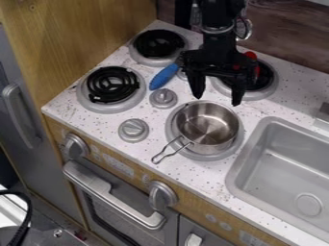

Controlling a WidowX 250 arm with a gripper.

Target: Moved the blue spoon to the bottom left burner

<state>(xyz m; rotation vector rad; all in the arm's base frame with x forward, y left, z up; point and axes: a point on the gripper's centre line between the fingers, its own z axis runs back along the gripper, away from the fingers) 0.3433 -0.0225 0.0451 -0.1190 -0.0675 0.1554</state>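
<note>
Gripper (217,96) hangs open, empty, above the saucepan (207,126); blue spoon (164,76) lies at view's left, near both left burners.

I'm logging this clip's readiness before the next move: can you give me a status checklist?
1. Gripper open: ok, fingers apart.
2. Gripper lined up with the blue spoon: not ok, its fingertips hang to the picture's right of the handle.
3. Spoon on the bottom left burner: not ok, it lies beside it.
4. Pan off the target burner: ok, it sits on the bottom right one.
5. Spoon's far end free to lift: cannot tell, the gripper blocks the view.
</note>
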